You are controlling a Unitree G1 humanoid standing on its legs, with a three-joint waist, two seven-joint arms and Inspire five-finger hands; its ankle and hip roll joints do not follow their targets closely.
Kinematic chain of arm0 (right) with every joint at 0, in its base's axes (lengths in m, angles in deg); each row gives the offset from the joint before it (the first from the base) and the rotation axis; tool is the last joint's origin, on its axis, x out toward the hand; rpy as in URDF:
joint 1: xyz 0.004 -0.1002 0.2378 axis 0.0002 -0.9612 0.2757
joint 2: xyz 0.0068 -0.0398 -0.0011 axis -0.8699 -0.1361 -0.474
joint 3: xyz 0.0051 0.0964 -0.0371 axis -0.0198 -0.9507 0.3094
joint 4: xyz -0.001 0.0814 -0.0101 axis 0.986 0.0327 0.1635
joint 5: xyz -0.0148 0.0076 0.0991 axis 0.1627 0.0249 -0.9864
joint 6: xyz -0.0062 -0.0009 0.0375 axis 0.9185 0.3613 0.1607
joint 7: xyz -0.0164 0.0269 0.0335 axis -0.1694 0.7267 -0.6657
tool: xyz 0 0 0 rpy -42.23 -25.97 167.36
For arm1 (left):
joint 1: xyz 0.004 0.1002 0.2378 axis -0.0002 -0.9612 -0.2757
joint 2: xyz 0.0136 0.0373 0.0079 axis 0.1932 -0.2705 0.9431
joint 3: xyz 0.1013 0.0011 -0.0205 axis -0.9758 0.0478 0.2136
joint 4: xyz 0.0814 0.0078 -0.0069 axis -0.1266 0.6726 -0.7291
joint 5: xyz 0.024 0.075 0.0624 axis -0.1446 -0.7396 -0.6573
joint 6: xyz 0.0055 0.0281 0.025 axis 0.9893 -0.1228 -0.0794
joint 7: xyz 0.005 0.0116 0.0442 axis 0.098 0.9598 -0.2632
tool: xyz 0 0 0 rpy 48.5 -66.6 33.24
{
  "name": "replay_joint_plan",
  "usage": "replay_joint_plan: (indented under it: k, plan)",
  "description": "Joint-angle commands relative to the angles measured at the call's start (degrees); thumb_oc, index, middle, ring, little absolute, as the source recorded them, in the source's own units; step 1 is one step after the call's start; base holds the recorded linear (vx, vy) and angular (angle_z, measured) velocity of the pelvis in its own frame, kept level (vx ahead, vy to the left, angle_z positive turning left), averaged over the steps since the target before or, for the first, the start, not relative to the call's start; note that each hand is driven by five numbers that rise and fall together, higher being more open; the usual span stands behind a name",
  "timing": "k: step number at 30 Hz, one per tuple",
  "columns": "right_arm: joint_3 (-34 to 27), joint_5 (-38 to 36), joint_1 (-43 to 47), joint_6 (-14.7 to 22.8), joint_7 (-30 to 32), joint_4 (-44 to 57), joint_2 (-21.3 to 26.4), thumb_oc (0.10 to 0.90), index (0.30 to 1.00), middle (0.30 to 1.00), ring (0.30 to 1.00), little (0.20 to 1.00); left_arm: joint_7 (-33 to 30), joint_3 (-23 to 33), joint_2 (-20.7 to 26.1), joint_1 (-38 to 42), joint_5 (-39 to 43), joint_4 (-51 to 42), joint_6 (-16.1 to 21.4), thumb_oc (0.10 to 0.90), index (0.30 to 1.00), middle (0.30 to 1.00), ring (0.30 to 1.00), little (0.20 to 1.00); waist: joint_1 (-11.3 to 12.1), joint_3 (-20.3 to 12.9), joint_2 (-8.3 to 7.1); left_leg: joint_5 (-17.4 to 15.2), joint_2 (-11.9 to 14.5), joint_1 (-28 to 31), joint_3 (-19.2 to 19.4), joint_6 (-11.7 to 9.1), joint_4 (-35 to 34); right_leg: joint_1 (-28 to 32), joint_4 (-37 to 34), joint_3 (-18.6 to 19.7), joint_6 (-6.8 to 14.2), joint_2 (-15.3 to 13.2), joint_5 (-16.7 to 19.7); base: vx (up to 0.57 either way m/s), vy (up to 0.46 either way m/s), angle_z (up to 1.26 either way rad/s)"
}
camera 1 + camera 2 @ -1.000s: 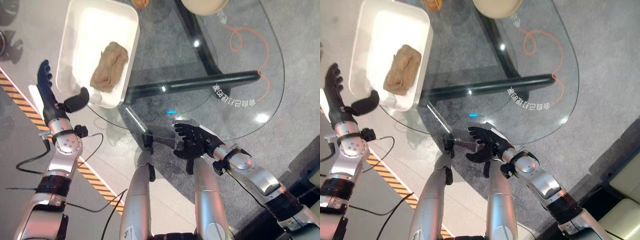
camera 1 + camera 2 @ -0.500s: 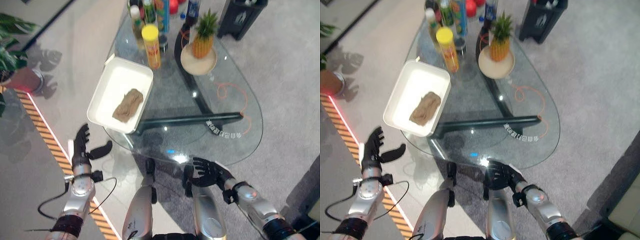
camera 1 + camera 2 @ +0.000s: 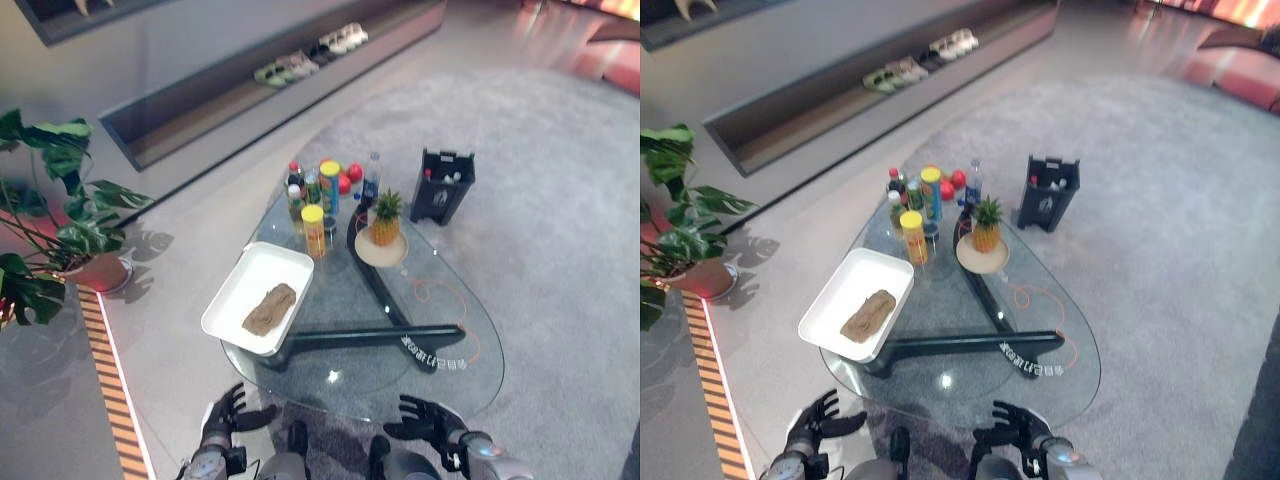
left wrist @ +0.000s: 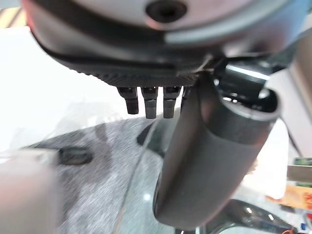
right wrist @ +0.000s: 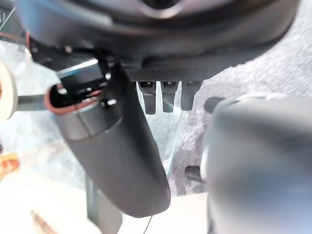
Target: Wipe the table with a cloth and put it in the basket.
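A crumpled brown cloth [image 3: 269, 309] lies inside a white rectangular basket [image 3: 240, 295] on the left part of a glass table [image 3: 440, 300]. My left hand [image 3: 226, 412] hangs low in front of the table's near edge, fingers spread and empty. My right hand [image 3: 424, 416] is level with it by the near right edge, fingers also spread and empty. Both hands stand well apart from the cloth. In the wrist views the left thumb [image 4: 209, 156] and right thumb [image 5: 114, 151] stick out with nothing held.
Bottles, cans and red fruit [image 3: 325, 185] crowd the table's far end beside a pineapple on a plate [image 3: 383, 225]. A black caddy [image 3: 444, 184] stands on the carpet beyond. A potted plant [image 3: 60, 230] is at the left. Shoes line a low shelf [image 3: 300, 65].
The whole picture has pulled far back and up, so the camera has moved away from the table. Both hands now sit lower in view, still open. The cloth stays in the basket.
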Motion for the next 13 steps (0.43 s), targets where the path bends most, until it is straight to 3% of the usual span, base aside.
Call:
replay_joint_plan:
  k: [1, 7, 13]
  plan:
    - [-0.1, 0.3, 1.0, 0.6, 0.1, -0.4, -0.7, 0.8, 0.9, 0.9, 0.9, 0.9, 2.4, 0.3, 1.2, 2.1, 0.8, 0.2, 1.2, 0.8, 0.9, 0.9, 0.9, 0.9, 0.2, 0.6, -2.68, -6.9, -3.9, 3.2, 1.8, 0.4, 3.1, 6.6, -12.3, -0.5, 1.7, 0.6, 6.8, 0.03, -0.061, 0.0]
    - [-1.8, -3.8, 2.1, -0.4, -0.2, -13.0, -4.0, 0.8, 0.9, 0.9, 0.9, 0.9, 4.4, -1.8, -0.9, 3.7, 0.4, 9.0, -0.7, 0.8, 0.9, 0.9, 0.9, 0.9, 0.2, -1.5, -2.35, -6.8, -3.0, 5.6, 2.2, 0.6, 1.0, 8.5, -13.7, -0.1, 1.9, 1.0, 6.9, 0.04, -0.046, -0.02]
    - [-3.4, -3.8, 2.7, 1.8, -1.1, -18.2, -5.1, 0.8, 0.9, 0.9, 0.9, 0.9, 4.0, -1.4, -2.1, 4.2, 1.3, 13.0, 1.0, 0.8, 0.9, 0.9, 0.9, 0.9, 0.3, -2.4, -2.08, -6.3, -2.5, 6.8, 2.4, 0.6, -0.9, 9.3, -14.6, 0.0, 2.0, 1.3, 7.3, 0.03, -0.019, -0.04]
